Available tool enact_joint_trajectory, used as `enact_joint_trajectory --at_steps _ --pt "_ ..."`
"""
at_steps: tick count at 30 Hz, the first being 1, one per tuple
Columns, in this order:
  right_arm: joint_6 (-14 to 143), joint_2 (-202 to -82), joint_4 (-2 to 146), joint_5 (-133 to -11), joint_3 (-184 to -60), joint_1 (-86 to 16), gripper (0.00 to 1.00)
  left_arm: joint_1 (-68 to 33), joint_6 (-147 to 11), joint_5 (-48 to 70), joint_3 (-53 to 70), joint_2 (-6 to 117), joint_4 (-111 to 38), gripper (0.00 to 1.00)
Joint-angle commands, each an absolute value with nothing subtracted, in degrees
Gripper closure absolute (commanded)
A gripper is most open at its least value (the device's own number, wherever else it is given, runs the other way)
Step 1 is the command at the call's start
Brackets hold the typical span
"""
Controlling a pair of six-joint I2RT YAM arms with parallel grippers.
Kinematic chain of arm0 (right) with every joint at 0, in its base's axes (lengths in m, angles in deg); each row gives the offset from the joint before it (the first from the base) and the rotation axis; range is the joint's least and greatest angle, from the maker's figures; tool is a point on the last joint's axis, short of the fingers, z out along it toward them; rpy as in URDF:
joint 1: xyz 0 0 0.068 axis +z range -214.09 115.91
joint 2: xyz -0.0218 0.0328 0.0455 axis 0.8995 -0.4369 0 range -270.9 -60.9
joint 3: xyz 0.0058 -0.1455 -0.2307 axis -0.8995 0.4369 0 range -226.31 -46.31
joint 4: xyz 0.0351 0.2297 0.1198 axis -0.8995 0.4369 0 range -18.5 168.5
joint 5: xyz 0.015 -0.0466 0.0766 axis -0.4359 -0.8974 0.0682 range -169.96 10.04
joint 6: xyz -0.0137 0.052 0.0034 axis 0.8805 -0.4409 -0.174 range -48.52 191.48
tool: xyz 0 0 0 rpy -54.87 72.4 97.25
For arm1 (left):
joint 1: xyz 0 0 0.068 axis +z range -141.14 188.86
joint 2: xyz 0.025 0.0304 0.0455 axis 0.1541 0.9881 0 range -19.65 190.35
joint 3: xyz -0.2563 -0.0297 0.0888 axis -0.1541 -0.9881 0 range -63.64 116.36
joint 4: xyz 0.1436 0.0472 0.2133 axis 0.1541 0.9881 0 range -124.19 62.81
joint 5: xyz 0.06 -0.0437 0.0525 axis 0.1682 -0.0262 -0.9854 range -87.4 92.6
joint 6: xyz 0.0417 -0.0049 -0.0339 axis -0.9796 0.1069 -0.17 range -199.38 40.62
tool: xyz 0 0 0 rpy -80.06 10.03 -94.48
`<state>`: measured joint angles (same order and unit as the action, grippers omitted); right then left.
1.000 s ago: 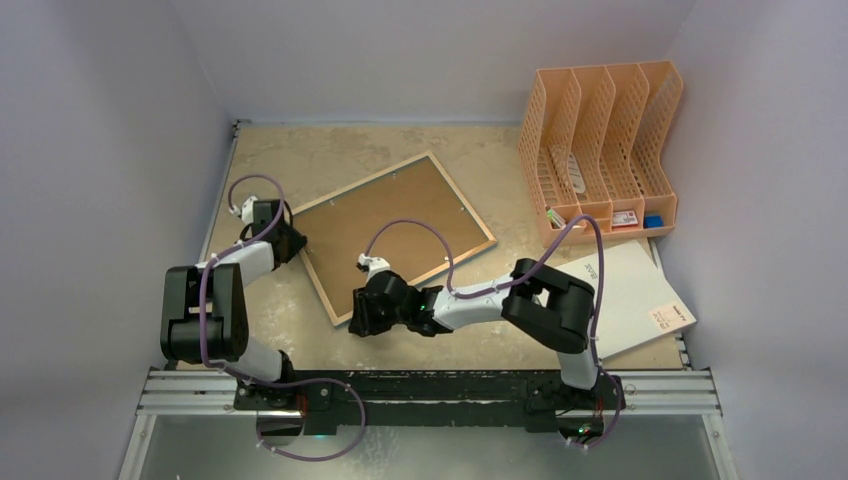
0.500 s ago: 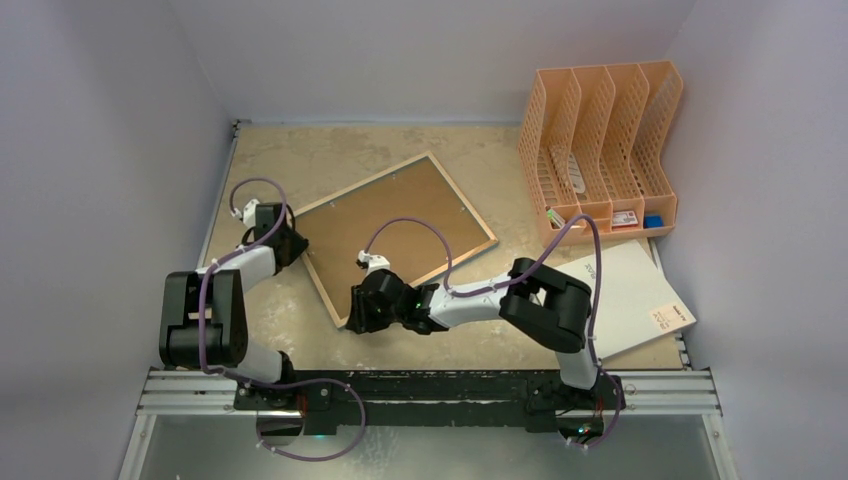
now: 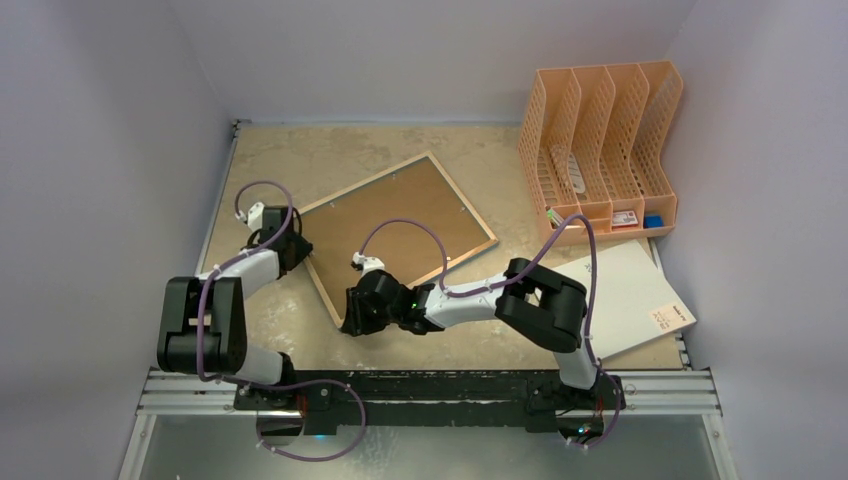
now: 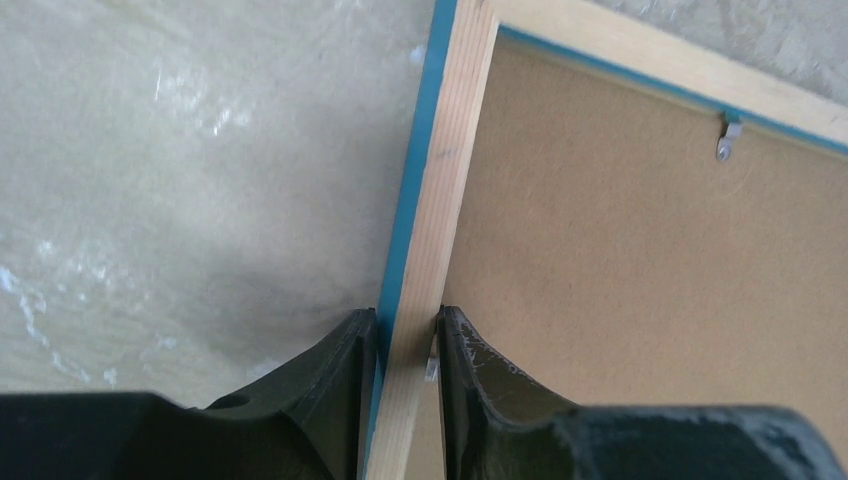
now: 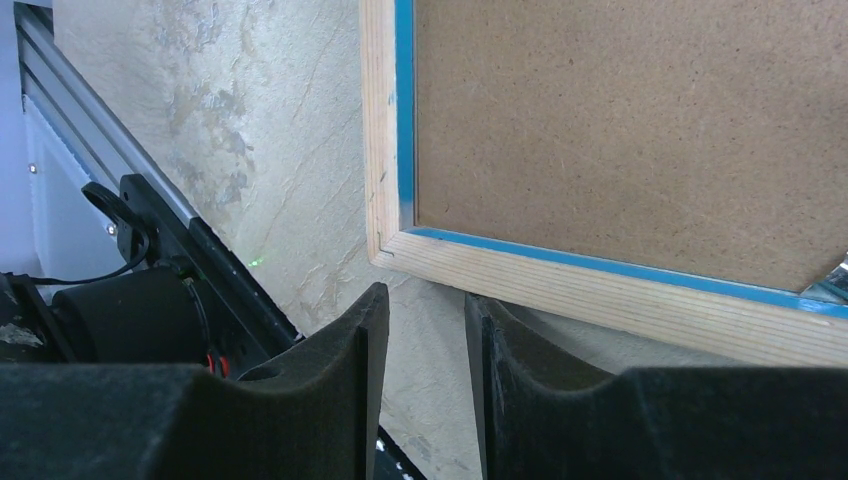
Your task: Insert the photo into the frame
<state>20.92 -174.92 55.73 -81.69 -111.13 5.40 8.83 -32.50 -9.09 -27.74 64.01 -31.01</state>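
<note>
The frame (image 3: 362, 183) lies rear side up on the table, its pale wood rail and cyan edge around a brown backing board (image 3: 400, 225). My left gripper (image 3: 291, 250) is at the frame's left corner. In the left wrist view its jaws (image 4: 405, 330) are slightly open around the wood rail (image 4: 440, 200), one finger on each side. My right gripper (image 3: 352, 316) sits at the frame's near corner. In the right wrist view it (image 5: 425, 300) is open over bare table, just below the rail (image 5: 600, 290). The photo is hidden.
A peach file organiser (image 3: 600, 150) stands at the back right. A white flat sheet (image 3: 630, 290) lies at the right under the right arm's elbow. The metal mounting rail (image 3: 430, 390) runs along the near edge. Walls close in on three sides.
The right gripper has slid a little left toward the frame's near corner. The left wrist has shifted slightly right while keeping its jaws around the rail. The frame has barely moved.
</note>
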Motion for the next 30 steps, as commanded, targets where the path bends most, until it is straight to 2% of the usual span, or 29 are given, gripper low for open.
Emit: enact_joint_trajectory --at_steps 1,6,13,23,30 --pt "21.70 -178.59 59.07 -85.19 -110.91 4.81 0.62 6.67 -31.82 -5.73 -30.95 62.63 -19.62 0.69" --pt "21.65 -178.94 58.96 -85.02 -110.91 4.81 0.62 6.48 -31.57 -6.06 -32.01 61.47 -19.22 0.68" --pt "21.73 -179.54 58.52 -84.61 -110.89 4.80 0.62 6.49 -31.46 -7.60 -32.16 60.93 -18.71 0.74" --pt "21.80 -177.86 57.78 -84.75 -110.08 4.55 0.62 6.49 -32.75 -12.36 -25.88 57.14 -15.13 0.63" --pt "21.11 -170.75 57.33 -86.83 -105.23 4.20 0.60 6.55 -35.83 -13.19 -21.53 53.84 -12.78 0.51"
